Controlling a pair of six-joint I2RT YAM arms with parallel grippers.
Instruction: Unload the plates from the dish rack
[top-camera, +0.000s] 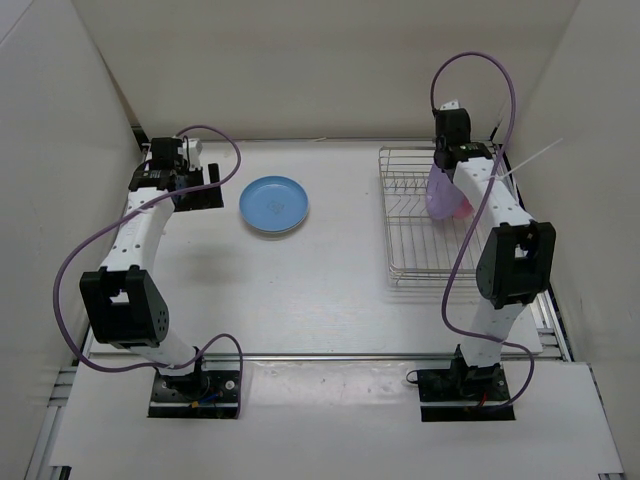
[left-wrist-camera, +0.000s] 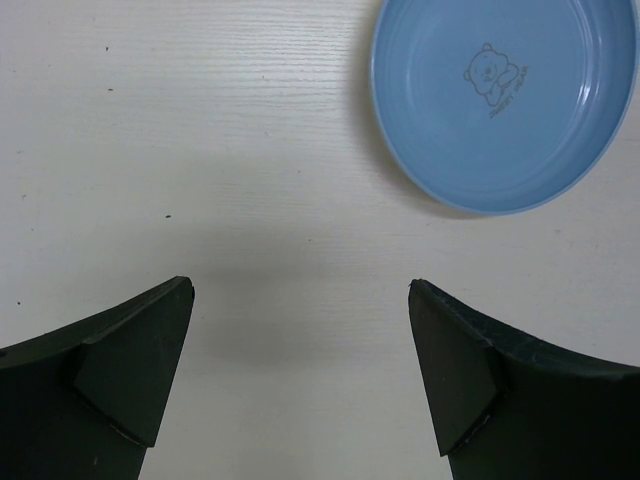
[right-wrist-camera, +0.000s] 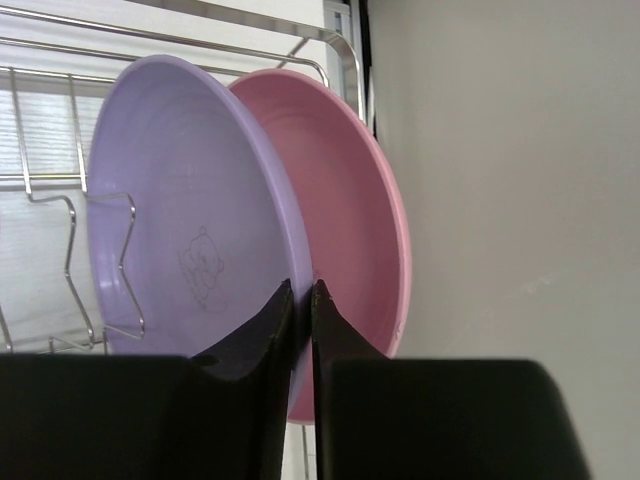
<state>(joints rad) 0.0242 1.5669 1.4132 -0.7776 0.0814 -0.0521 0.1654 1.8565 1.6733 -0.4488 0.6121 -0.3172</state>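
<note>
Black and blocky, the right jaws fill the bottom of the right wrist view, pinched narrow on the lower rim of the light purple plate (right-wrist-camera: 190, 220). There are three plates in all, one dish rack (top-camera: 412, 235) and two arms.

The wire rack sits at 3 o'clock on the bench (top-camera: 320, 300). It holds two plates on edge near its 1 o'clock corner. The purple one is in front, and the pink plate (right-wrist-camera: 355, 225) stands just behind it, close against it.

The third, the blue plate (top-camera: 273, 204), lies flat and face up on the bench, toward 11 o'clock from the centre and well apart from the rack. It has a small bear print inside.

The left jaws stand wide apart above bare bench, holding nothing. In the left wrist view the blue plate lies at 1 o'clock from them.
</note>
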